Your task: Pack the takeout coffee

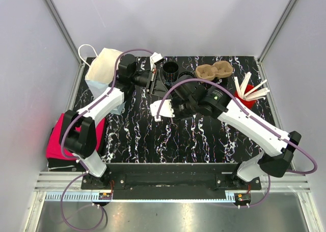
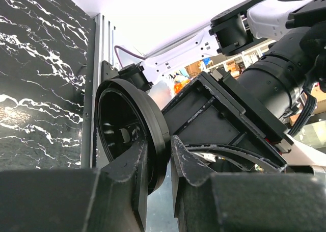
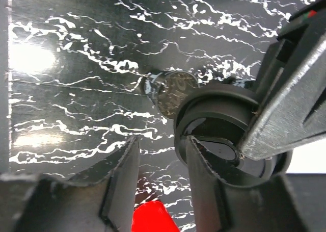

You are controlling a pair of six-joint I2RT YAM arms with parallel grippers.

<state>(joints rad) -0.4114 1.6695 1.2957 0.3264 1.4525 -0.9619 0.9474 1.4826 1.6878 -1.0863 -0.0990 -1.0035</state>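
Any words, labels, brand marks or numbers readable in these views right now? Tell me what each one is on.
No readable text in any view.
The bag, carrier, cup and lid show no print.
The coloured shapes beyond the table in the left wrist view are too blurred to read.

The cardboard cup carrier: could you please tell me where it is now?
In the top view, the cardboard cup carrier sits near the far edge of the table, right of centre, between the black cup and the red stirrer holder.
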